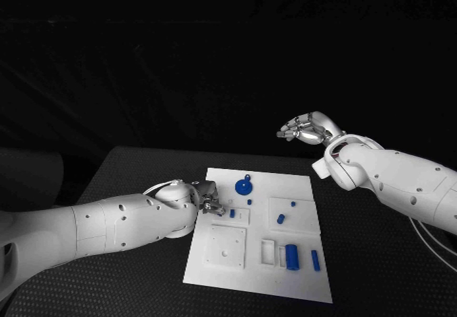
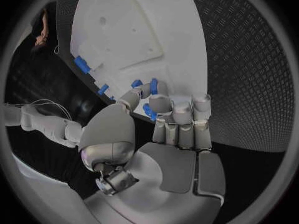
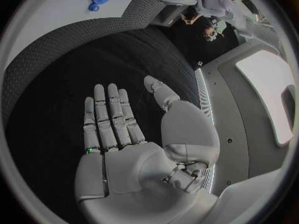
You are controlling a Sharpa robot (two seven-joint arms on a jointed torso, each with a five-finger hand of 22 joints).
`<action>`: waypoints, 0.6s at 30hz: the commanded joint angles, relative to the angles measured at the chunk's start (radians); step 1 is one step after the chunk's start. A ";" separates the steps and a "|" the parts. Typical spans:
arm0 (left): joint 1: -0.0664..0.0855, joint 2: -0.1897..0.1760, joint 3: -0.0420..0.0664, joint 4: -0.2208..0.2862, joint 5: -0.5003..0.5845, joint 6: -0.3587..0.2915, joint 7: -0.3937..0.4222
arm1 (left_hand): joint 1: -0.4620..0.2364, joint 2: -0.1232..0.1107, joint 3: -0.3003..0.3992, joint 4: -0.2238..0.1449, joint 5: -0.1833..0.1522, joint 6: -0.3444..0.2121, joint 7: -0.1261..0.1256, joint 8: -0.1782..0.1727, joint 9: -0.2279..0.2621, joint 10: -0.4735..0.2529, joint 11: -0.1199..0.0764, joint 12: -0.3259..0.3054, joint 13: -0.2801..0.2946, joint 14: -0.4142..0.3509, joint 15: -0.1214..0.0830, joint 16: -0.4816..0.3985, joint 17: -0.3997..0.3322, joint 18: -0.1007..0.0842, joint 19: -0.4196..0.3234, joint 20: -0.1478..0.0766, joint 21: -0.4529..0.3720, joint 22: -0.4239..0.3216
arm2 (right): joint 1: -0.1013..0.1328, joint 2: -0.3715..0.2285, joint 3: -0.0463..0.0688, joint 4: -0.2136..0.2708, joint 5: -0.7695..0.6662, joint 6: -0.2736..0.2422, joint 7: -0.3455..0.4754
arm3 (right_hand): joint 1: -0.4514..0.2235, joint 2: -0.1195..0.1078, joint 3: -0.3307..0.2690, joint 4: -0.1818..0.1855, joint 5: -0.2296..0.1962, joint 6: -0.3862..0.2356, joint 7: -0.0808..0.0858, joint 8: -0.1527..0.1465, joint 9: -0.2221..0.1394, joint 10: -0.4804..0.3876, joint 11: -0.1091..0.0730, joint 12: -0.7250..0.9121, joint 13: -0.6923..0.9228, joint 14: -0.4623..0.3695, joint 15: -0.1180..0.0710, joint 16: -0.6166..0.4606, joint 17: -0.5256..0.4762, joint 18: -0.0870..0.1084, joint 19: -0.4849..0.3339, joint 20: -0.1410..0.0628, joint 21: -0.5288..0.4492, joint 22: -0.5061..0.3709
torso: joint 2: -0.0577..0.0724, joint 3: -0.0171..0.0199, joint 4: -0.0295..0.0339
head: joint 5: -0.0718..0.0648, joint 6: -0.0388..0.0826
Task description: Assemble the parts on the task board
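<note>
Parts lie nearest the robot on the white task board point(image 1: 224, 267), which rests in the middle of the black surface point(image 1: 124, 277): a thick blue cylinder point(image 1: 292, 257) and a thin blue bar point(image 1: 315, 260) stand side by side just in from the board's near right corner, beside a white rectangular frame point(image 1: 267, 253). A square white plate point(image 1: 228, 246) sits toward the near left corner of the board. Farther in, a short blue peg point(image 1: 281, 218) and a tiny blue stud point(image 1: 292, 204) sit on a raised white square point(image 1: 303, 218) near the board's right edge.

At the board's left edge, about halfway along it, the left hand point(image 1: 202, 200) rests with its fingers curled down onto the board. In the left wrist view the left hand's fingertips point(image 2: 152, 104) pinch a small blue part point(image 2: 153, 86), with other blue pieces close round them; exactly how that part sits on the board cannot be told. A small blue piece point(image 1: 232, 213) lies just beside the hand in the head view.

Near the board's far edge lies a round blue gear point(image 1: 244, 187) with a small tab on it, and a little blue piece point(image 1: 249, 202) sits just in front of it.

Beyond the far right corner of the board, the right hand point(image 1: 306, 129) is raised above the surface, well apart from the board. It holds nothing; the right wrist view shows its fingers point(image 3: 111, 115) straight and spread.
</note>
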 commanded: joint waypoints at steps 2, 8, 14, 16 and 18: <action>-0.008 0.000 -0.007 -0.010 -0.005 0.030 -0.030 | 0.027 0.036 0.048 -0.042 -0.005 0.115 -0.054 0.004 0.000 -0.007 -0.024 0.007 0.001 0.032 -0.030 0.001 -0.002 0.009 0.008 -0.126 0.007 0.017 | 0.000 0.000 0.001 0.000 0.000 0.012 0.012 | -0.010 0.000 0.001 0.003 0.005 0.005 0.000 -0.003 -0.001 0.007 -0.001 -0.004 0.000 0.001 0.003 -0.006 -0.001 0.017 0.001 0.007 -0.004 0.013 | 0.000 0.0002 -0.0002 | 0.000 0.000; -0.008 0.003 -0.007 -0.005 -0.005 0.042 -0.031 | 0.027 0.036 0.049 -0.042 -0.006 0.115 -0.054 0.004 0.000 -0.007 -0.024 0.007 0.001 0.032 -0.030 0.001 -0.002 0.009 0.008 -0.126 0.007 0.017 | 0.000 0.001 0.001 -0.001 0.000 0.012 0.012 | -0.010 0.000 0.001 0.004 0.005 0.005 0.000 -0.003 -0.001 0.007 -0.001 -0.004 0.000 0.001 0.003 -0.006 -0.001 0.017 0.001 0.007 -0.004 0.013 | 0.000 0.0003 0.0005 | 0.000 -0.001; -0.008 0.005 -0.008 0.011 0.000 0.086 -0.023 | 0.025 0.038 0.050 -0.044 -0.002 0.114 -0.054 0.006 0.000 -0.007 -0.023 0.008 0.002 0.032 -0.030 0.000 -0.003 0.009 0.007 -0.126 0.007 0.017 | 0.000 0.001 0.001 -0.001 0.000 0.015 0.011 | -0.011 0.000 0.001 0.004 0.005 0.005 0.000 -0.003 -0.001 0.007 -0.001 -0.004 0.000 0.001 0.003 -0.006 -0.001 0.017 0.001 0.007 -0.005 0.014 | 0.000 0.0008 0.0009 | 0.000 -0.003; -0.008 0.007 -0.008 0.013 0.005 0.094 -0.021 | 0.020 0.028 0.051 -0.046 0.006 0.114 -0.052 0.009 -0.001 -0.005 -0.021 0.010 0.003 0.033 -0.030 0.000 -0.004 0.010 0.006 -0.125 0.008 0.017 | 0.000 0.002 0.001 -0.002 0.000 0.015 0.011 | -0.011 0.000 0.001 0.004 0.005 0.005 0.000 -0.003 -0.001 0.007 -0.001 -0.004 0.000 0.001 0.003 -0.007 -0.001 0.017 0.001 0.007 -0.005 0.014 | 0.000 0.0004 0.0008 | 0.000 -0.002; -0.008 0.007 -0.008 0.013 0.009 0.096 -0.019 | 0.010 0.028 0.045 -0.039 -0.010 0.119 -0.051 0.013 -0.002 -0.002 -0.018 0.015 0.005 0.034 -0.029 0.000 -0.004 0.010 0.007 -0.125 0.009 0.016 | 0.000 0.002 0.001 -0.002 0.000 0.014 0.011 | -0.012 0.000 0.001 0.004 0.006 0.005 0.000 -0.003 -0.001 0.007 -0.001 -0.005 0.000 0.001 0.003 -0.007 -0.001 0.017 0.001 0.007 -0.005 0.014 | 0.000 0.0002 0.0005 | 0.001 -0.003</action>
